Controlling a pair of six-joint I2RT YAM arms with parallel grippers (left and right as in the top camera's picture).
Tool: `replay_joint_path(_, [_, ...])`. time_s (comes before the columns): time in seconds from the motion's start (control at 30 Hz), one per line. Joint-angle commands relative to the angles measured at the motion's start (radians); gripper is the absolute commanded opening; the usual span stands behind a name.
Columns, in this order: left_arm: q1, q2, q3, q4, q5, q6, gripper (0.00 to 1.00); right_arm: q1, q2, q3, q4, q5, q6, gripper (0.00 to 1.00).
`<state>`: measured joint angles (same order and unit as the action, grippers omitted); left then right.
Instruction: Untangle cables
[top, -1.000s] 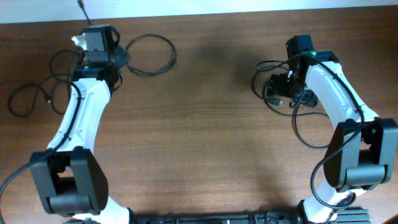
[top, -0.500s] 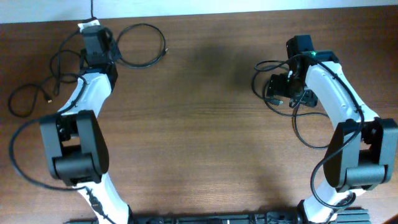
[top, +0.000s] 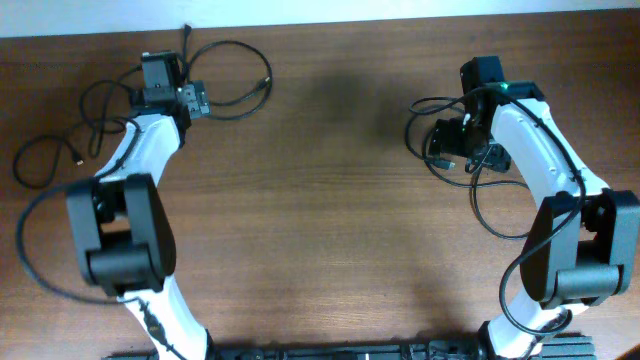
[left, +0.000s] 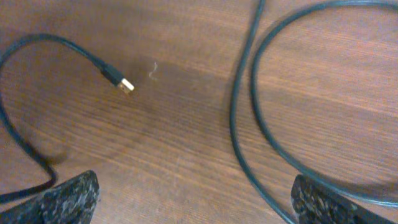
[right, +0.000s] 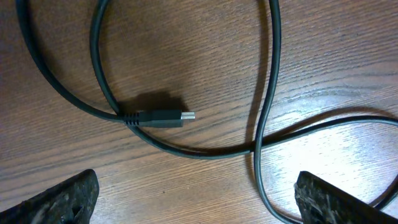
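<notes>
A thin black cable (top: 236, 74) lies in a loop at the table's back left; in the left wrist view the cable's two strands (left: 245, 124) curve past the right finger (left: 323, 202). A second cable ends in a gold-tipped plug (left: 126, 85). My left gripper (left: 193, 205) is open above bare wood beside the loop, seen from overhead as the left gripper (top: 190, 97). More cable loops (top: 45, 160) lie further left. On the right, my right gripper (right: 196, 202) hangs open over a crossed cable (right: 261, 146) and its plug (right: 165, 117).
The right cable (top: 485, 205) trails toward the front beside the right arm (top: 540, 150). The white left arm (top: 130, 170) stretches along the left side. The table's back edge (top: 330, 18) runs close behind the left loop.
My left gripper has gone from shut to open and turned at the back left. The loop beside it has shifted toward the back edge. The right arm has not moved.
</notes>
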<state>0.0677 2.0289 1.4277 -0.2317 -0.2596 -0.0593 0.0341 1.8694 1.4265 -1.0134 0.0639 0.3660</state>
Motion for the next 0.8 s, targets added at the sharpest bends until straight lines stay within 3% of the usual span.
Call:
replay_joint_path(0.0, [-0.022,-0.173,0.045,-0.061,0.199,0.015,0.99,0.005,0.003,-0.002,0.0,0.016,0.01,0.99])
replay_joint_path(0.07, [-0.039,-0.236,0.045,-0.122,0.363,-0.015,0.99,0.005,0.002,-0.002,0.0,0.016,0.01,0.99])
replay_joint_path(0.13, [-0.057,-0.26,0.045,-0.172,0.418,-0.063,0.99,0.005,0.002,-0.002,0.0,0.016,0.01,0.99])
replay_joint_path(0.27, [-0.114,-0.262,0.045,-0.346,0.425,-0.193,0.99,0.005,0.002,-0.002,0.0,0.016,0.009,0.99])
replay_joint_path(0.43, [-0.21,-0.262,0.045,-0.508,0.443,-0.202,0.99,0.005,0.002,-0.002,0.0,0.016,0.01,0.99])
replay_joint_path(0.77, [-0.312,-0.262,0.045,-0.601,0.448,-0.203,0.99,0.005,0.002,-0.002,0.099,0.016,0.009,0.99])
